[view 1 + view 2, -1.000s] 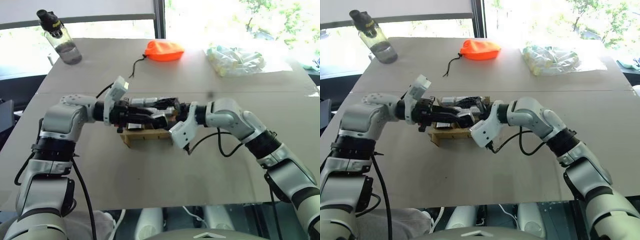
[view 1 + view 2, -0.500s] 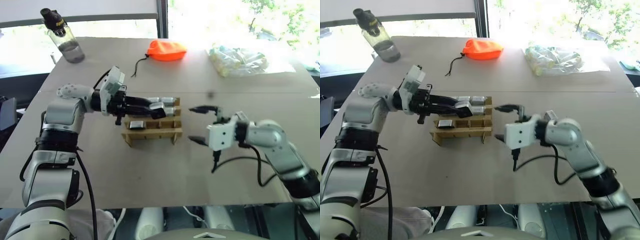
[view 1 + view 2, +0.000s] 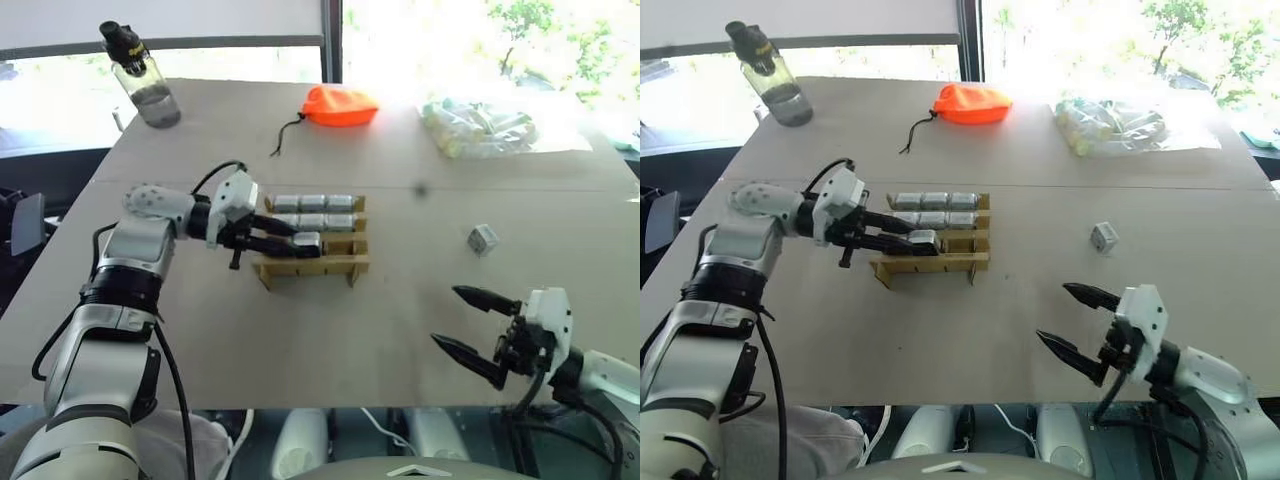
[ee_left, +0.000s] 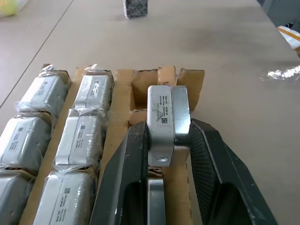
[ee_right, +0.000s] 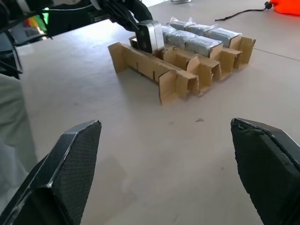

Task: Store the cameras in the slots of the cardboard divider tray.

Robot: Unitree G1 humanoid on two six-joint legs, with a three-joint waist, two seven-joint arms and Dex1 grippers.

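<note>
Seven cameras [image 3: 312,212] slotted, one clamped in the left claw [image 4: 168,136], one loose [image 3: 482,239].

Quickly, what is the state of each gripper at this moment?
Left gripper: shut on a camera over the cardboard divider tray.
Right gripper: open, holding nothing.

My left gripper [image 3: 912,240] pinches a camera [image 3: 924,238] over the tray's [image 3: 940,262] near row. Just beyond its tips, two rows of wrapped cameras [image 3: 932,210] fill the tray. My right gripper [image 3: 1070,320] hangs spread and empty, a loose camera [image 3: 1102,236] on the table [image 3: 980,320] beyond it.
</note>
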